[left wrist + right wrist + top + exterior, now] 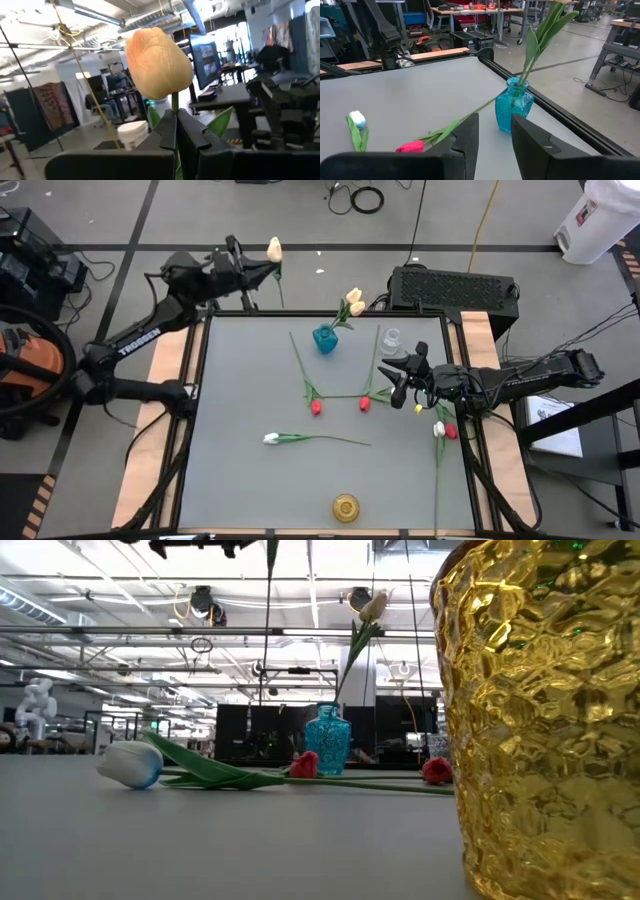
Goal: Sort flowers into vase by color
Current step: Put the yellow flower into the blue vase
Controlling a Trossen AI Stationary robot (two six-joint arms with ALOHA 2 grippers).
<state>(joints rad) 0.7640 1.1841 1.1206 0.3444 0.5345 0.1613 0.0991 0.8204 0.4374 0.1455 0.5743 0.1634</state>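
Left jaws (175, 132) clamped on stem of cream-yellow tulip (274, 249), raised beyond far-left corner of surface (250, 395), arm stretched along left edge. Right jaws (495, 137) apart, empty, wrist level near right edge, facing blue vase (325, 339) with cream tulips (353, 301). Red tulips (316, 407) and white tulip (271, 439) lying mid-surface.

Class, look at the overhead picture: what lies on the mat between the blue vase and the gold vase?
In the high view, between the blue vase and the gold vase lies a white tulip, its stem crossing that stretch.

Overhead, table-level, two wrist views
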